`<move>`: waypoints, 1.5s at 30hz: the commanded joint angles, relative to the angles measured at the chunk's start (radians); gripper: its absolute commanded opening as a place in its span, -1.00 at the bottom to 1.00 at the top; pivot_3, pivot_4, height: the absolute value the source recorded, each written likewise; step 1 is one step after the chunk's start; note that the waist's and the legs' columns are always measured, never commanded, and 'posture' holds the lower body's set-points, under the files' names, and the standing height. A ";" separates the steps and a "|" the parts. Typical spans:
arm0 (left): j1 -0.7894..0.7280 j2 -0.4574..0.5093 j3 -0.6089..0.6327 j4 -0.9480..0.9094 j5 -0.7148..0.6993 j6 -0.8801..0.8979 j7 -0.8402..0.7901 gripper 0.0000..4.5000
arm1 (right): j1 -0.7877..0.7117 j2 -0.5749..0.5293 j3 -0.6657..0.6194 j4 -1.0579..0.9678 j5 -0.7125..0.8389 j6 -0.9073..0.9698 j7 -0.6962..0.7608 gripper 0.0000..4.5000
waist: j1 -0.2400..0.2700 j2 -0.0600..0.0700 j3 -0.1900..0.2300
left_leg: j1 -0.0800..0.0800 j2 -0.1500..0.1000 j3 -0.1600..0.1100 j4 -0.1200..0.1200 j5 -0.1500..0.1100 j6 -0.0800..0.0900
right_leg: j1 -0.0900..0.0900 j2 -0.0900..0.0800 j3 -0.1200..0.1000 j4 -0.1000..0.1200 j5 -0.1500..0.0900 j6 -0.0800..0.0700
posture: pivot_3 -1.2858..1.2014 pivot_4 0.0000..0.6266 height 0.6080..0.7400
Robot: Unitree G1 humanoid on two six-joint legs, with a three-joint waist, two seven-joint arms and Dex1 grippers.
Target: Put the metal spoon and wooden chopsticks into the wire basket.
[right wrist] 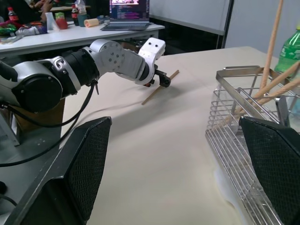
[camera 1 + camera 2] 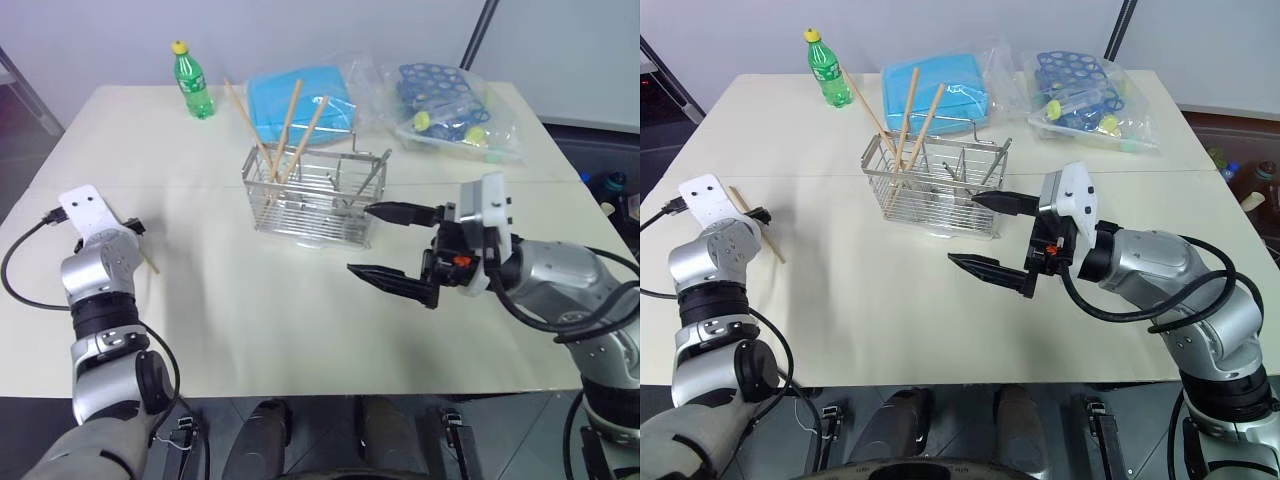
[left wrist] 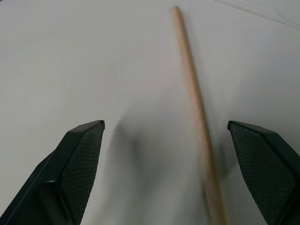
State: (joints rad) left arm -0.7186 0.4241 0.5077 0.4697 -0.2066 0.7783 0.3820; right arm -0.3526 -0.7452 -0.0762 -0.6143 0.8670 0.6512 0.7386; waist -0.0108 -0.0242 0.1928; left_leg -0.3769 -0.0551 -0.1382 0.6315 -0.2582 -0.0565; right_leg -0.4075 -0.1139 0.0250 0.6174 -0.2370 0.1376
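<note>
Currently the wire basket [image 2: 318, 198] stands upright near the middle of the cream worktop [image 2: 260, 310], with three wooden chopsticks [image 2: 291, 122] leaning in its left compartment, their tips sticking out well above the rim. The metal spoon [image 2: 370, 178] leans in the basket's right part, handle up against the wires. A fourth chopstick [image 3: 197, 112] lies flat on the worktop at the left side, well apart from the basket. The left hand [image 3: 168, 164] hangs just above this stick with its fingers spread wide; the stick runs between them, nearer one finger, and neither finger touches it as far as the left wrist view shows. The right hand [image 2: 385, 245] hovers level just to the right of the basket, fingers spread and empty, pointing toward the robot's left. Behind the basket sit a blue plastic box [image 2: 300, 100], a green bottle [image 2: 192, 82] and a clear bag of blue items [image 2: 450, 108].
</note>
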 commanded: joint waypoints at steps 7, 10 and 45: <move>-0.071 -0.013 0.068 0.063 -0.025 0.018 0.060 0.96 | -0.010 -0.007 -0.041 -0.027 0.002 -0.006 -0.021 1.00 | 0.000 0.000 0.000 | 0.000 0.000 0.000 0.000 0.000 0.000 | 0.000 0.000 0.000 0.001 0.000 0.000 | 0.03 -0.52 1.00; -0.075 -0.013 0.068 0.069 -0.028 0.021 0.059 0.96 | -0.009 -0.008 -0.043 -0.027 0.000 -0.008 -0.023 1.00 | 0.001 0.000 0.000 | 0.000 0.000 0.000 0.000 0.000 0.000 | 0.000 0.000 0.000 0.001 0.000 0.000 | 0.03 -0.52 1.00; -0.227 0.124 -0.105 -0.010 -0.058 -0.371 -0.425 -0.98 | 0.004 -0.023 -0.091 -0.028 0.050 0.044 -0.039 1.00 | 0.012 -0.001 0.000 | -0.002 0.000 0.000 0.001 0.000 -0.001 | 0.000 0.000 -0.001 0.000 0.000 0.000 | 0.03 -0.52 1.00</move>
State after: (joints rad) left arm -0.8960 0.5319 0.4562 0.5275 -0.2396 0.5171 0.1053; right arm -0.3408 -0.7691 -0.1399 -0.6136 0.9071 0.7081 0.7084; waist 0.0010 -0.0255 0.1928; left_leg -0.3794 -0.0555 -0.1381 0.6325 -0.2578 -0.0572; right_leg -0.4080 -0.1142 0.0245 0.6165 -0.2368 0.1379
